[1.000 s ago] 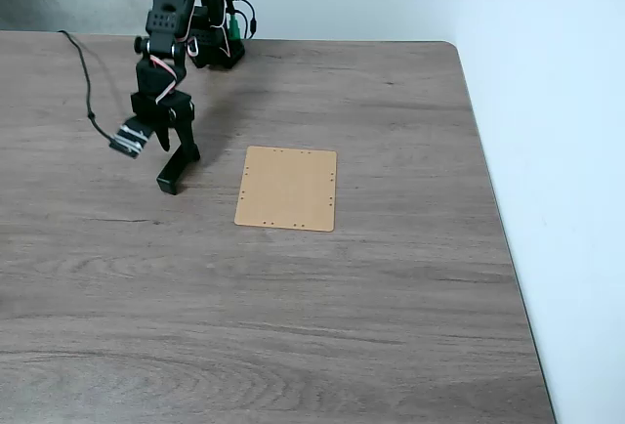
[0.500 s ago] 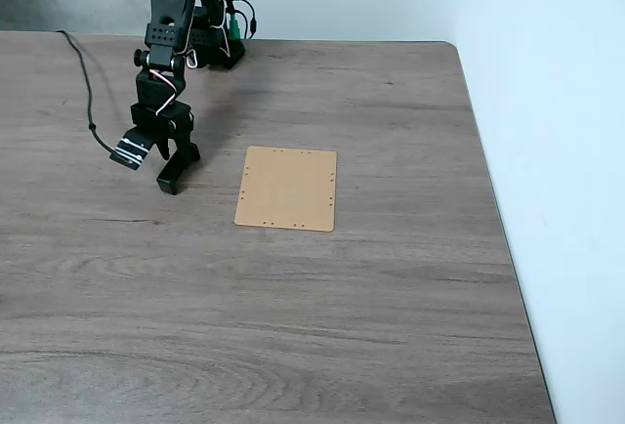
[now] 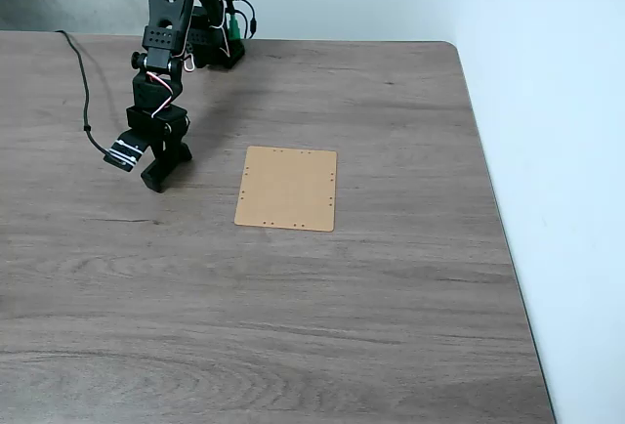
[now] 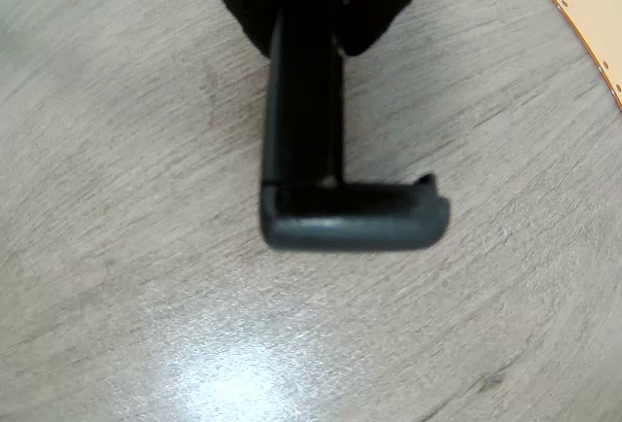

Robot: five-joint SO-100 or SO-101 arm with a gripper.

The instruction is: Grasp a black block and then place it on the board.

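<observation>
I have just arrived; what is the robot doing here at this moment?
A single black arm is handling the black block. Its pincer is shut on the block, which is still down at the wood-grain table, as the wrist view shows. The tan board lies flat and bare to the right of the pincer in the fixed view, so the block is not yet placed on it.

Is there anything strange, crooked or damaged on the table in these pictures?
Nothing stands out. The board lies flat and undamaged on the table. The gripper holds the black block by one end, down at the table, left of the board in the fixed view.
</observation>
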